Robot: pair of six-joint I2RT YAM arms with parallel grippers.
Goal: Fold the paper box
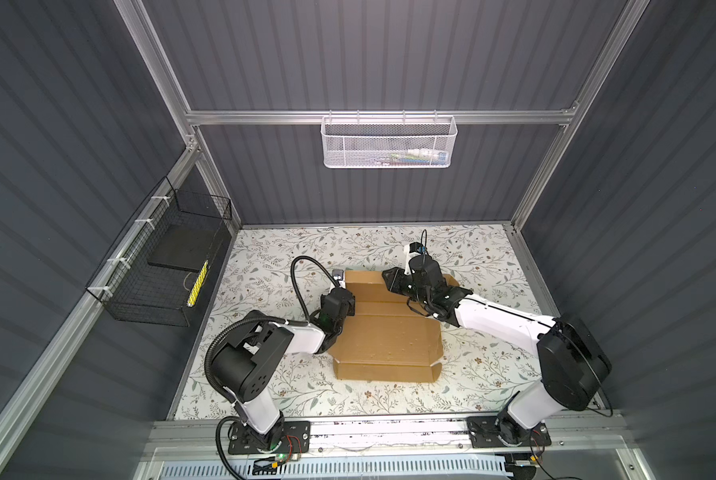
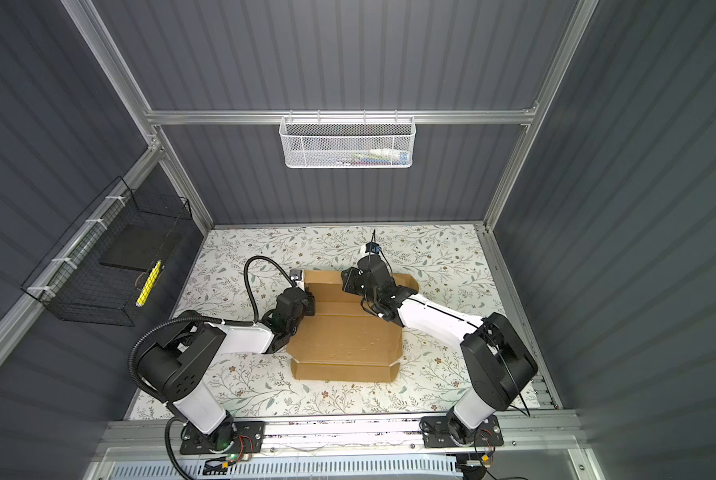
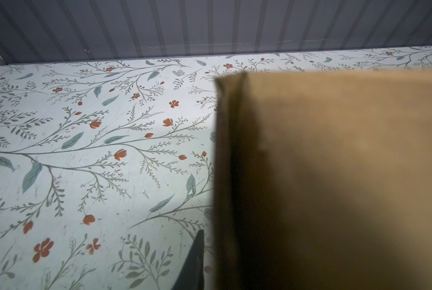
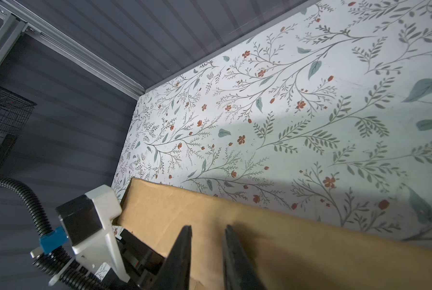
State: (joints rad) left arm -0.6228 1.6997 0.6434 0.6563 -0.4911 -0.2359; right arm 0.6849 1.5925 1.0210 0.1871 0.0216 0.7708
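Box: plain brown corrugated cardboard paper box (image 1: 385,332), part-folded, lies on floral-print tabletop (image 1: 485,257) between both claws, with its far flap raised.
Left claw (image 1: 343,293): at box's left wall. One dark finger (image 3: 194,261) is outside it and the other is hidden, so grip cannot be told.
Right claw (image 4: 206,232): at raised far flap, fingers narrowly parted, nothing pinched.
Beyond left claw: black wire basket (image 1: 152,286) on side wall.
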